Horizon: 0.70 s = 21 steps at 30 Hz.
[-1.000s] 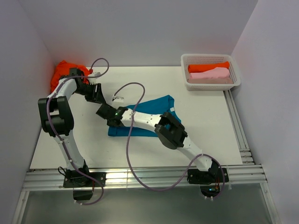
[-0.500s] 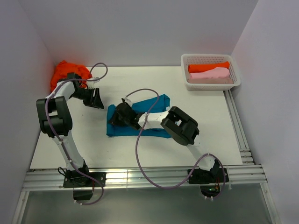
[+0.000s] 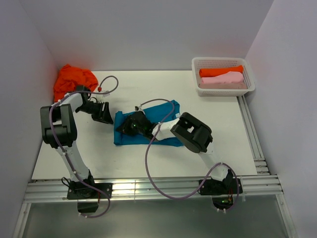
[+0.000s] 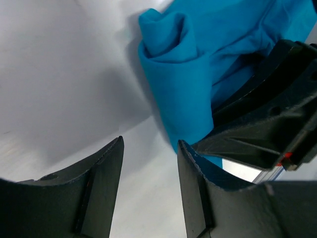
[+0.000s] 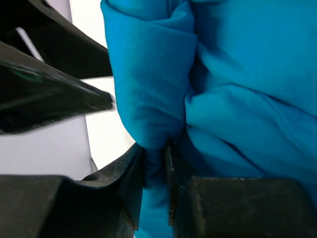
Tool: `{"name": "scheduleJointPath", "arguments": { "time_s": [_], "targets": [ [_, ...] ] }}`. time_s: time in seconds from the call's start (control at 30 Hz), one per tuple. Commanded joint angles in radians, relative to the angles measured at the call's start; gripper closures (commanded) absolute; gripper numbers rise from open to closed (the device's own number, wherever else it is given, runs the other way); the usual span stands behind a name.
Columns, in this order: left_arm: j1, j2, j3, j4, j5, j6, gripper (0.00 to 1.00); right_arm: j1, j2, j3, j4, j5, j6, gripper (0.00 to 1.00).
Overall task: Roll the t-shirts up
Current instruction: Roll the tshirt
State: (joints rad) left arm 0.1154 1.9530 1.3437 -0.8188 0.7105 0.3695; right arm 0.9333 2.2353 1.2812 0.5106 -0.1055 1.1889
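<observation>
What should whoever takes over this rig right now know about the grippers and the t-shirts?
Left gripper: open, empty, just off the left end of the teal t-shirt.
Right gripper: shut on a fold of the teal t-shirt near that same end.
Teal t-shirt: mid-table, folded into a strip, left end turned over as if a roll has begun.
Done: an orange roll and a pink roll lie in the basket at the far right.
Left: finish rolling the teal one, then likely the crumpled orange t-shirt in the far left corner.
</observation>
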Motion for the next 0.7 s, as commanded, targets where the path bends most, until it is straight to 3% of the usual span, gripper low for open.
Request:
{"name": "scheduleJointPath", "arguments": {
  "time_s": [0.0,0.27,0.67],
  "targets": [
    [-0.031,-0.054,-0.029,0.076,0.033,-0.027,0.48,-0.004,-0.068,-0.036,-0.037,0.015,0.029,0.73],
    [-0.066,-0.063,-0.038,0.122,0.0,-0.072,0.48,-0.004,-0.082,-0.004,-0.167,0.052,0.037,0.59],
    [-0.106,-0.054,-0.037,0.175,-0.108,-0.136,0.5,0.027,-0.154,0.112,-0.547,0.271,-0.031,0.52]
  ]
}}
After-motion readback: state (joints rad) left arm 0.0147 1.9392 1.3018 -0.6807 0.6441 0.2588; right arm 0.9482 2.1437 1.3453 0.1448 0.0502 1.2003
